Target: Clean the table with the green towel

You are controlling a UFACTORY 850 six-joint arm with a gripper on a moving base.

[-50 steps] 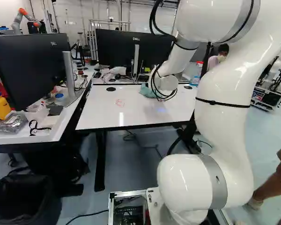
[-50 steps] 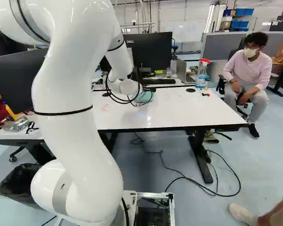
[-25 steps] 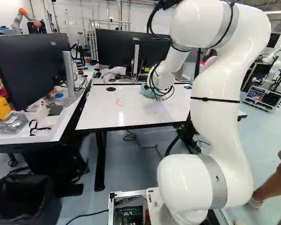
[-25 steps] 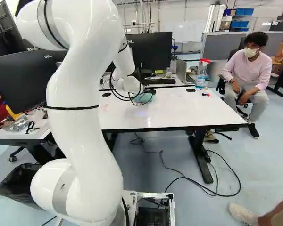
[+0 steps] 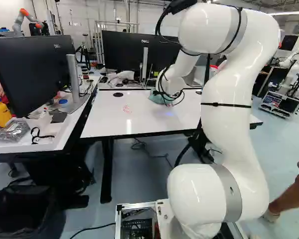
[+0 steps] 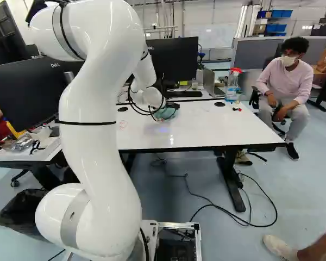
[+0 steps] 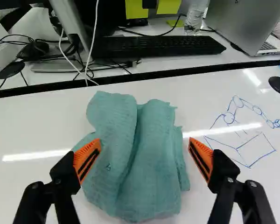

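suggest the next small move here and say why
Probably close the black two-fingered gripper on the bunched green cloth towel: it stands open with one finger to each side of the towel, and a blue line drawing on the glossy white table needs wiping. Fingertip height is hard to judge.

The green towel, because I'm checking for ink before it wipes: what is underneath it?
Underneath is the white tabletop, which shows around the towel. Whatever the towel covers is hidden, any ink included. The blue drawing lies beside it, uncovered.
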